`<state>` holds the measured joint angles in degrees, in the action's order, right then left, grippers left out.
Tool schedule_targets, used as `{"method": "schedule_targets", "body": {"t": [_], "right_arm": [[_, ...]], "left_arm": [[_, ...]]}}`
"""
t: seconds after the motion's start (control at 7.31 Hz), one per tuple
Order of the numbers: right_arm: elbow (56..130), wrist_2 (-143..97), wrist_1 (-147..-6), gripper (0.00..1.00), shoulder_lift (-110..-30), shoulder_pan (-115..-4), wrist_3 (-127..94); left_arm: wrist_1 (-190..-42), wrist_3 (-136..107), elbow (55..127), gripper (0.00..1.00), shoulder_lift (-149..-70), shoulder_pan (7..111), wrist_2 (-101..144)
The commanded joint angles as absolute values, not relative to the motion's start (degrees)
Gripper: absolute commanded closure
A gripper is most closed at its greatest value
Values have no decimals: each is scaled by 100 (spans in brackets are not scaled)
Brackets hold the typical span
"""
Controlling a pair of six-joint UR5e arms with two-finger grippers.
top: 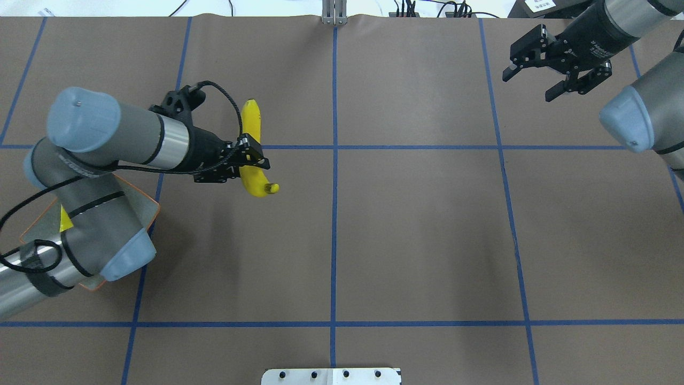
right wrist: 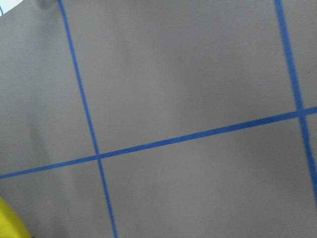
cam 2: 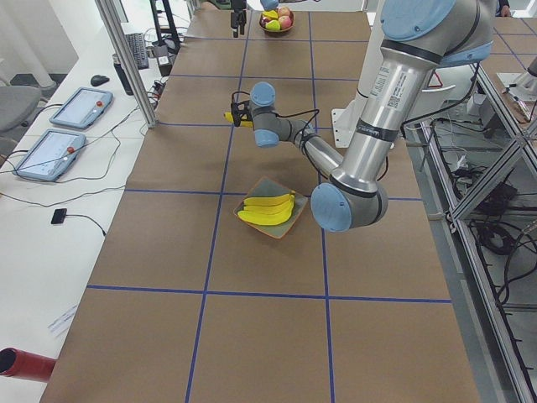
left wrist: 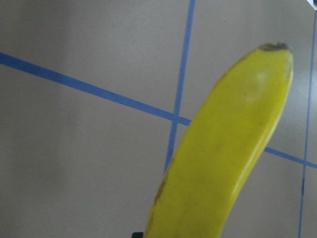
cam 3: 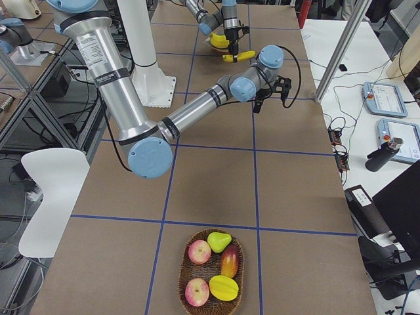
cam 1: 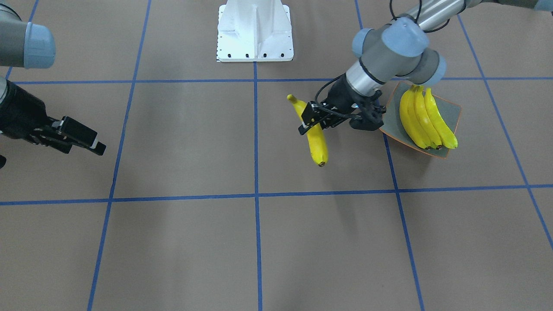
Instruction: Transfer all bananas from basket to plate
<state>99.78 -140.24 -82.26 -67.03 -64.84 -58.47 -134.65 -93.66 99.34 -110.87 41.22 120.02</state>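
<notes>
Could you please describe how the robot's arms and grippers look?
Both the left arm and right arm are silver-grey tubes with pale blue joint caps. The left gripper and right gripper are black, two-fingered; a black cable loops over the left wrist.

four bananas (cam 1: 319,144), one plate (cam 1: 450,113), one basket (cam 3: 194,237) holding five pieces of other fruit (cam 3: 199,251).

The left arm is stretching out low over the counter (top: 417,230) with its wrist tilted steeply down, and the left gripper (top: 253,162) is clamping a banana (top: 251,118) crosswise between its fingers (top: 259,158). The right arm is hovering at the far corner, and the right gripper (top: 528,85) is holding its fingers spread wide around nothing.
</notes>
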Motion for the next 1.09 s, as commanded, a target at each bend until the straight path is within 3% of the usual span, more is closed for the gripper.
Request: {"method": "schedule_targets", "body": {"t": [0.0,0.96], "right_arm": [[9722,-13545,-8392,0,-6812,-6328,-5216],[9536,-13483,-8561,0,-6856,-6451,-4579]], "left_arm": [[-13386,-9378,10659,100,-10015,4403,12331],[-13430,-8219,10723,100,-8597,4474,12349]]}}
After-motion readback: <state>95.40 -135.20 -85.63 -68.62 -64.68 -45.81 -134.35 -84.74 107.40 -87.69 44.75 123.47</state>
